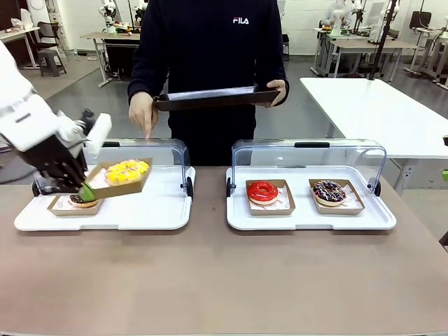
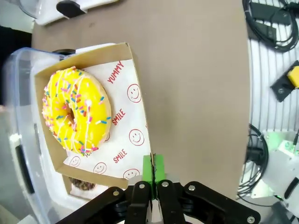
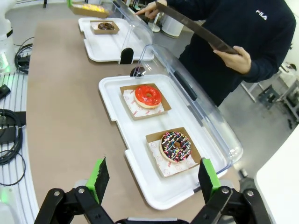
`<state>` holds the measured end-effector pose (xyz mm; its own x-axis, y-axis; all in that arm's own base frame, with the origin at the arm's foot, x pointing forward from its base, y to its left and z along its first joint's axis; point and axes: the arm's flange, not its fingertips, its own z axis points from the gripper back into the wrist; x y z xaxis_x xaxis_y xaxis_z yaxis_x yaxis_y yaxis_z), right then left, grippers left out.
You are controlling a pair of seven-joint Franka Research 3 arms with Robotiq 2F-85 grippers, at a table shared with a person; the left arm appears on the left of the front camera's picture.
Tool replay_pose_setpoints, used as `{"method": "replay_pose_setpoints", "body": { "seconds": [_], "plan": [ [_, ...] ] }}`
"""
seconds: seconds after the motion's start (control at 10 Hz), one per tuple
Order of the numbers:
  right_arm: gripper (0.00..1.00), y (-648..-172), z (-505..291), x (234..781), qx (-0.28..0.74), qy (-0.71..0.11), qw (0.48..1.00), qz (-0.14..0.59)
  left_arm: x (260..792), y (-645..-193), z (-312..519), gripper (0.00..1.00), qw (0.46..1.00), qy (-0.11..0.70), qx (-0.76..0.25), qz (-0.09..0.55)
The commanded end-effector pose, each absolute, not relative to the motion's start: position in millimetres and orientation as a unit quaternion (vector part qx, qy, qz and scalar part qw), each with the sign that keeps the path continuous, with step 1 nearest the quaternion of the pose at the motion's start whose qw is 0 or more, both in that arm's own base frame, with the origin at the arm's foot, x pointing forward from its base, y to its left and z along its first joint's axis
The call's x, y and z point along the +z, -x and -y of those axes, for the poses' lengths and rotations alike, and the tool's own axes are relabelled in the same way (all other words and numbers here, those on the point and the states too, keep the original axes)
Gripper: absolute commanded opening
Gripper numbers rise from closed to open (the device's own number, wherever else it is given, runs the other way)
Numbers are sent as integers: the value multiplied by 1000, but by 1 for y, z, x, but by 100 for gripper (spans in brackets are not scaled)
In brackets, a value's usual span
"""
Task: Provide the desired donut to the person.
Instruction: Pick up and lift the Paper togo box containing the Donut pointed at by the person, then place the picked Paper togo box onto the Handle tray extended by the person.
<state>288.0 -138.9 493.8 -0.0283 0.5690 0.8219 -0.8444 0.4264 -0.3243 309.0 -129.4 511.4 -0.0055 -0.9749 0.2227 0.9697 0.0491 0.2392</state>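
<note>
The left gripper (image 1: 85, 190) is clamping its green pads together on the near rim of a cardboard tray (image 1: 127, 187). The yellow sprinkled donut (image 1: 127, 170) is riding in that tray just ahead of the fingertips. In the left wrist view the same gripper (image 2: 153, 169) is pinching the tray's edge, with the donut (image 2: 76, 110) lying on smiley-printed paper (image 2: 126, 135) beyond the pinch.

The cardboard tray is hanging tilted, clear of the white serving tray (image 1: 140, 213) beneath the gripper. A chocolate donut (image 1: 82, 201) is sitting in its own carton almost directly under the fingers.

Farther ahead of the gripper, past the raised clear lid (image 1: 171, 150), the person (image 1: 210, 42) is holding a dark serving tray (image 1: 210, 98) in one hand (image 1: 277, 91). The other hand (image 1: 143, 112) is pointing downward just beyond the held donut.

The right gripper (image 3: 153, 179) is hovering with its jaws wide apart and nothing between them. Below and ahead of it, a red-glazed donut (image 3: 148, 96) and a chocolate sprinkled donut (image 3: 175, 145) are resting untouched on a second white tray (image 3: 112, 88).

Judging by this, choosing and picking up the donut appear done and the delivery is the part remaining. The cardboard tray needs carrying forward over the lid, setting on the dark serving tray, and releasing. The tilt suggests the donut could slide during that carry.
</note>
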Motion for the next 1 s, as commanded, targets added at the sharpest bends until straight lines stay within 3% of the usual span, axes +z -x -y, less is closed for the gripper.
{"method": "replay_pose_setpoints", "body": {
  "seconds": [0.0, 0.2, 0.3, 0.9],
  "plan": [
    [100, -291, 140, 493, 518, -140, 673, 509, 527, -261, 126, 0, 692, -54, -698, 176],
    [100, -291, 140, 493, 518, -140, 673, 509, 542, -258, 118, 0, 690, -48, -707, 143],
    [100, -291, 140, 493, 518, -140, 673, 509, 548, -269, 126, 0, 689, -40, -702, 174],
    [100, -291, 140, 493, 518, -140, 673, 509, 548, -269, 126, 0, 689, -40, -702, 174]
  ]
}}
